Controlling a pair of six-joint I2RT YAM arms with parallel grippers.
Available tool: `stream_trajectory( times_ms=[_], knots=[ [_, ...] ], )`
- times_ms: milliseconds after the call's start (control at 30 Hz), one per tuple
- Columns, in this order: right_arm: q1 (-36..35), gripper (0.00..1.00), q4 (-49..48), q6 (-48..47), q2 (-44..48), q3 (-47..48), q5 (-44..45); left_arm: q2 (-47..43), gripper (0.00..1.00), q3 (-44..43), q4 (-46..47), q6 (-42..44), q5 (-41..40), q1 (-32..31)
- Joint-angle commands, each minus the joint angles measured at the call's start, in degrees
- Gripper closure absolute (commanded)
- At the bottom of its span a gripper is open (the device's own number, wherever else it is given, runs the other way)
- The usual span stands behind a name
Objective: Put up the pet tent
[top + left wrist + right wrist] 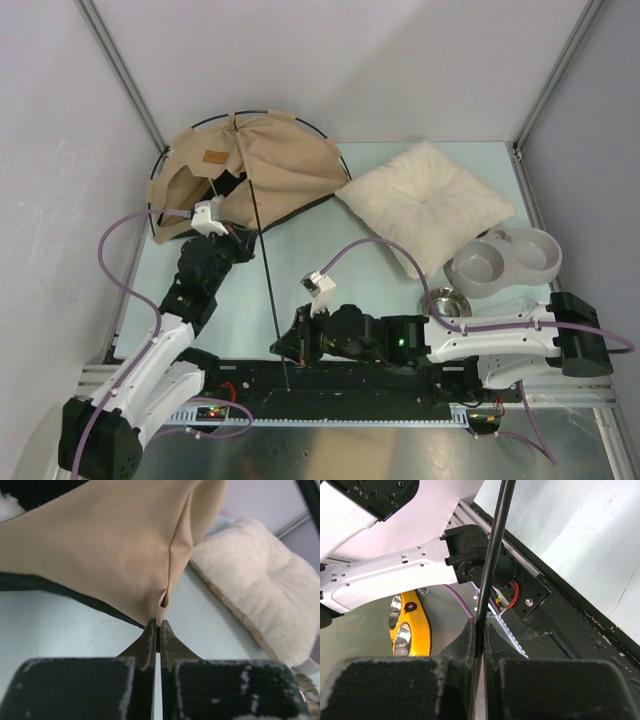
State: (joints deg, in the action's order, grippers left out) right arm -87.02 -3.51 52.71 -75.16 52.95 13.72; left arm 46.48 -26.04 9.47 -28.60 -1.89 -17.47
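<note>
Mid-assembly: my left gripper (157, 630) is pinched shut on a fabric corner of the pet tent (250, 165), slumped far left on the table (330, 290), right gripper (479, 630) clamped on its black pole (268, 290), so next I probably bow that pole upward.

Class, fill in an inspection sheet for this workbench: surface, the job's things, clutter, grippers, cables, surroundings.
Surface: pale green table, flat.
Job's things: tan canvas pet tent, slumped at the far left; one thin black pole runs from its top toward the near edge.
Clutter: fluffy cream square pillow, grey double feeding bowl and small steel bowl, all on the right.
Grippers: left gripper shut on a corner of the tent fabric; right gripper shut on the pole.
Cables: purple cables loop from both wrists.
Surroundings: pale walls, aluminium frame posts.
</note>
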Motion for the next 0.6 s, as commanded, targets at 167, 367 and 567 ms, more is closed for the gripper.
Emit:
stream_trajectory(
  times_ms=[167, 367, 567],
  knots=[
    [-0.82, 1.0, -10.45, -3.83, 0.57, 2.86, 3.14, -10.37, 1.0, 2.7, -2.35, -6.91, 6.91, -0.74],
    [2.66, 1.0, -13.7, -3.27, -1.06, 3.75, -1.06, -14.07, 1.0, 5.88, -4.52, -7.61, 10.18, -0.89],
    [5.53, 1.0, -12.92, -4.15, -3.44, 5.73, -2.99, -17.76, 1.0, 9.6, -6.28, -9.06, 12.5, -1.25]
  ],
)
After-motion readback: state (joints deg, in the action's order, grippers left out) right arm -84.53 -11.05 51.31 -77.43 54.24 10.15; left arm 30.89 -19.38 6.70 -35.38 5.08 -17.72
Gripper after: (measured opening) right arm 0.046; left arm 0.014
